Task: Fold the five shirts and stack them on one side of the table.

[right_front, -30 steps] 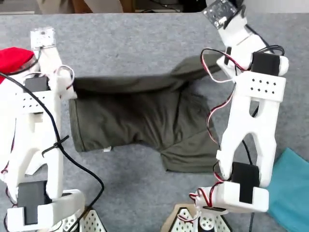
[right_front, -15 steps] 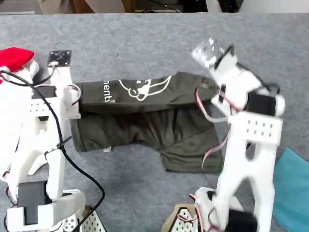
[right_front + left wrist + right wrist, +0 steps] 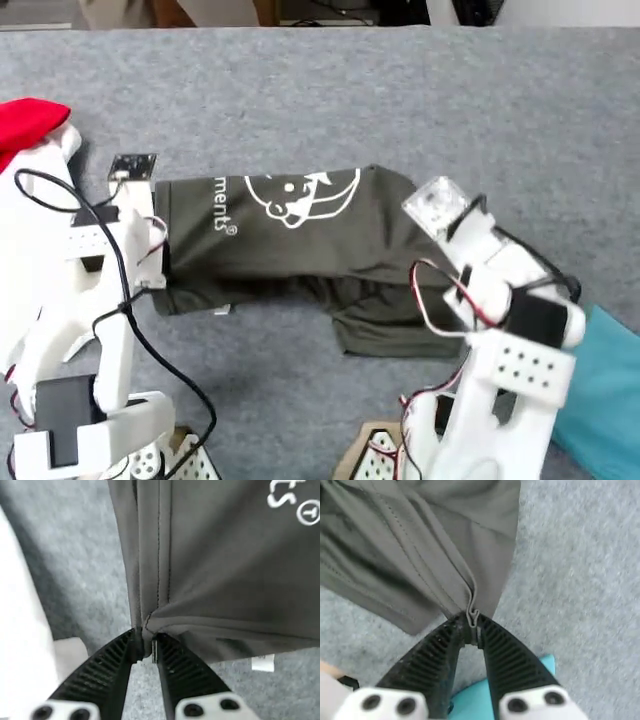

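Note:
A dark olive shirt (image 3: 300, 230) with a white print lies across the middle of the grey table, its far edge folded over toward the front. My left gripper (image 3: 148, 647) is shut on the shirt's (image 3: 220, 570) hem at its left end (image 3: 160, 250). At the shirt's right end my right gripper (image 3: 472, 630) is shut on a pinched fold of the same shirt (image 3: 420, 550); the right arm (image 3: 480, 290) covers that corner from above.
A red shirt (image 3: 28, 122) lies at the table's left edge behind the left arm. A teal shirt (image 3: 600, 390) lies at the front right, and its corner (image 3: 485, 700) shows beneath the right gripper. A strip along the far edge of the table (image 3: 330, 90) is bare grey felt.
Both grippers have drawn the shirt's far edge toward the front of the table, folding it over so the white print now faces up. Both arms have come nearer the front edge.

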